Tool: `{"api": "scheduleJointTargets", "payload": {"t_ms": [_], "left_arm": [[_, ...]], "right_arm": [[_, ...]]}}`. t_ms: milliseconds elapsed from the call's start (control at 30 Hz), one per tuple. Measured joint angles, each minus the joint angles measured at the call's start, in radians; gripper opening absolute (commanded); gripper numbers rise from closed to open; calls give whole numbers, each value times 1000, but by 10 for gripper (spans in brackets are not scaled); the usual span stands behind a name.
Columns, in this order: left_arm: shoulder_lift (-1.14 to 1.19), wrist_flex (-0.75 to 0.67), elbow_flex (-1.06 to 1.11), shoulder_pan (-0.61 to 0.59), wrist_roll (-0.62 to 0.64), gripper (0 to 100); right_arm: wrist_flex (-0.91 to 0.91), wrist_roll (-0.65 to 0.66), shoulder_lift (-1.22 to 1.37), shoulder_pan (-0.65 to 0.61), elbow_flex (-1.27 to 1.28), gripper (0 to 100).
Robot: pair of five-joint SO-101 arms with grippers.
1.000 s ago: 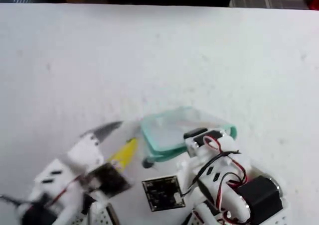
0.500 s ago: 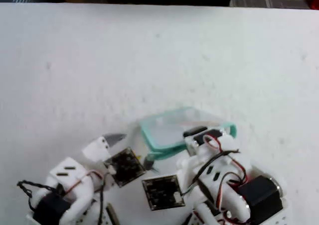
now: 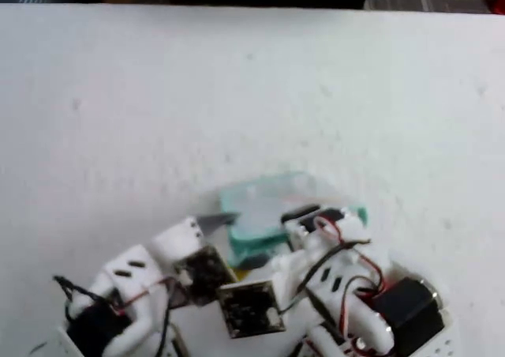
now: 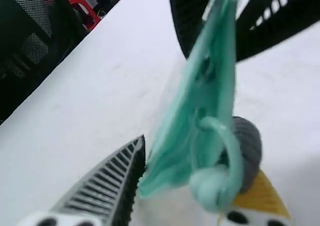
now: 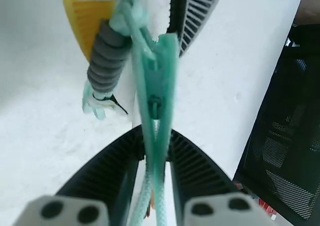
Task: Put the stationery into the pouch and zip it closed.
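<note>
Both grippers are working the pouch (image 3: pixel 260 203): your right gripper (image 5: pixel 155 136) is clamping its rim, your left gripper (image 4: pixel 190 151) is narrowly straddling the zip pull (image 4: pixel 212 181).

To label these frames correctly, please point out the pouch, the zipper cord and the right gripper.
pouch (image 3: pixel 260 207), high view, clear top face.
zipper cord (image 4: pixel 211 185), left wrist view, looped end.
right gripper (image 5: pixel 156 136), right wrist view, between its fingertips.

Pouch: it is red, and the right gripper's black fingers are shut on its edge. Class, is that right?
Not quite. The pouch is pale green, not red, as the right wrist view shows; the right gripper is indeed shut on its edge.
</note>
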Motion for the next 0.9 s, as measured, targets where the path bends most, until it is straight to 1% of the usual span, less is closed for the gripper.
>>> {"api": "scheduleJointTargets", "payload": {"t_ms": [100,167,333,500,567,633,733,800,900], "left_arm": [[6,-94,12,8,87,204],[8,-137,15,9,120,179],[0,-164,34,9,138,136],[-3,-176,80,17,138,15],[-3,-178,81,37,138,29],[0,-178,81,55,138,21],[0,-166,77,61,140,22],[2,-143,55,61,140,22],[14,-110,15,61,140,22]], "right_arm": [[-34,-58,-3,-23,0,17],[-64,-98,-8,-25,0,17],[-81,-118,-3,-26,0,17],[-114,-124,-2,-31,2,17],[-135,-126,-2,-31,2,17],[-147,-126,-2,-31,2,17],[-160,-169,0,-31,2,19],[-172,-221,-2,-32,8,53],[-175,-302,-3,-35,8,204]]}}
